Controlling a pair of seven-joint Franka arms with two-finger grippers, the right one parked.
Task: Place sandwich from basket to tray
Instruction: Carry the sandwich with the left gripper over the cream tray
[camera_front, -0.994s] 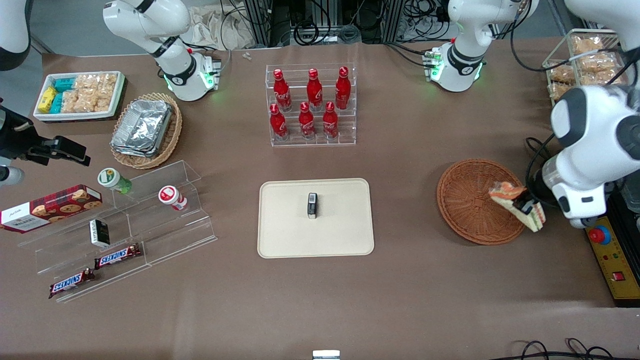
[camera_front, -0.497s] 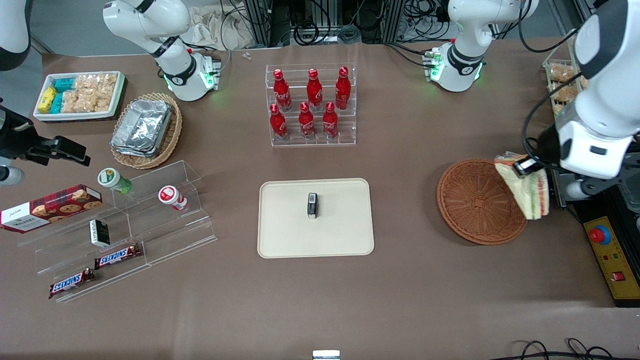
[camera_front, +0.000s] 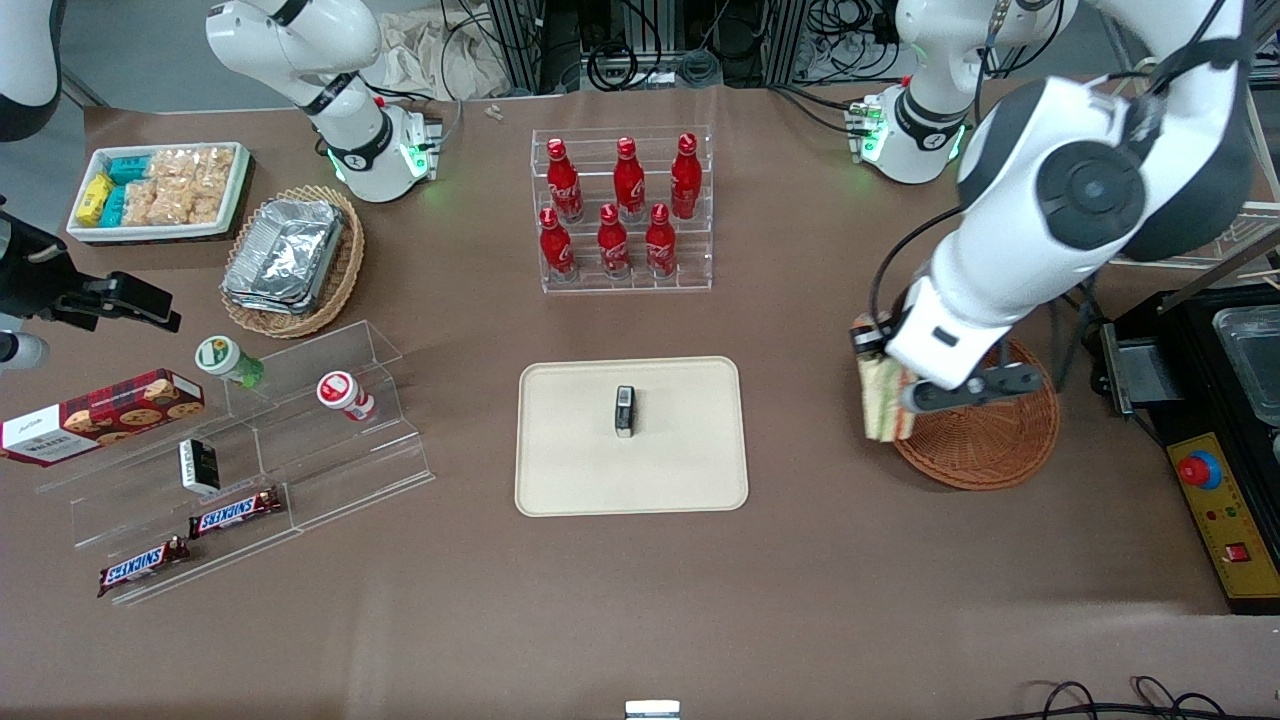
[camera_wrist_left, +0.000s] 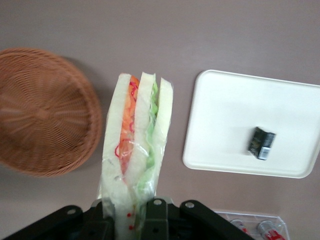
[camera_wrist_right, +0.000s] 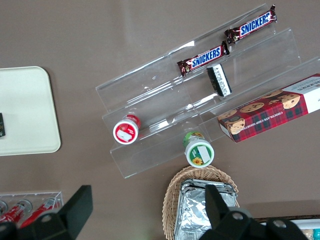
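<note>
The tray (camera_front: 560, 470) lies toward the parked arm's end from the basket (camera_front: 1000, 445), carrying a small dark packet (camera_front: 624, 411). Above the basket's tray-side rim, the gripper (camera_front: 880, 350) pinches the sandwich (camera_front: 884, 400), lifted clear.

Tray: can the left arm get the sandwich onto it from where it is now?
Probably yes. The pincer holds the sandwich above the basket's rim, and bare table lies between it and the tray. Only a small dark packet sits mid-tray.
</note>
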